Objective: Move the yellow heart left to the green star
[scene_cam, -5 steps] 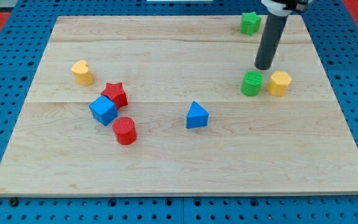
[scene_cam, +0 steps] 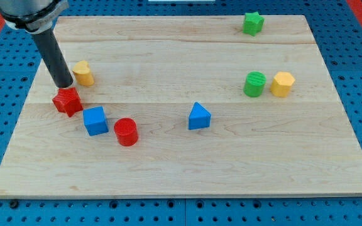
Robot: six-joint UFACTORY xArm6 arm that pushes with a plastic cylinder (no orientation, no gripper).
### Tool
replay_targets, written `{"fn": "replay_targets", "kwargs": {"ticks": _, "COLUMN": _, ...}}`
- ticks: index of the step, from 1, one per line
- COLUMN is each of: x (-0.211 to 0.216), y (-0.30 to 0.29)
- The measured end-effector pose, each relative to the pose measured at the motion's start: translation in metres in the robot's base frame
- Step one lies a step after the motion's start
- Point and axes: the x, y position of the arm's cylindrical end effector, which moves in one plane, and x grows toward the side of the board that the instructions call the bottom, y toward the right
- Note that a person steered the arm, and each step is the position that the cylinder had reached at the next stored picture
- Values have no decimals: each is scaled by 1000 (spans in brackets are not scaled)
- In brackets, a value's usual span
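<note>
The yellow heart (scene_cam: 83, 73) lies at the view's left, in the upper half of the wooden board (scene_cam: 181, 163). The green star (scene_cam: 252, 23) sits far off at the view's top right. My tip (scene_cam: 63, 85) stands just left of and slightly below the yellow heart, touching or nearly touching it. The tip is right above the red star (scene_cam: 67, 101).
A blue cube (scene_cam: 95, 120) and a red cylinder (scene_cam: 126, 131) lie below and right of the red star. A blue triangular block (scene_cam: 198, 117) sits mid-board. A green cylinder (scene_cam: 254, 84) and a yellow hexagonal block (scene_cam: 282, 83) stand at the right.
My tip has moved from beside the green cylinder at the right to the far left by the yellow heart. The red star has shifted left and the blue cube has moved slightly.
</note>
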Motion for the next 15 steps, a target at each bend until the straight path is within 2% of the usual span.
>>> {"fn": "replay_targets", "kwargs": {"ticks": 1, "x": -4, "y": 35}}
{"fn": "replay_targets", "kwargs": {"ticks": 2, "x": -46, "y": 89}}
{"fn": "replay_targets", "kwargs": {"ticks": 3, "x": -93, "y": 82}}
{"fn": "replay_targets", "kwargs": {"ticks": 4, "x": -94, "y": 47}}
{"fn": "replay_targets", "kwargs": {"ticks": 6, "x": -143, "y": 182}}
{"fn": "replay_targets", "kwargs": {"ticks": 7, "x": -142, "y": 155}}
{"fn": "replay_targets", "kwargs": {"ticks": 8, "x": -153, "y": 203}}
{"fn": "replay_targets", "kwargs": {"ticks": 9, "x": -167, "y": 201}}
{"fn": "replay_targets", "kwargs": {"ticks": 10, "x": -192, "y": 162}}
{"fn": "replay_targets", "kwargs": {"ticks": 11, "x": -202, "y": 194}}
{"fn": "replay_targets", "kwargs": {"ticks": 12, "x": -192, "y": 266}}
{"fn": "replay_targets", "kwargs": {"ticks": 13, "x": -190, "y": 313}}
{"fn": "replay_targets", "kwargs": {"ticks": 14, "x": -182, "y": 306}}
{"fn": "replay_targets", "kwargs": {"ticks": 15, "x": -128, "y": 253}}
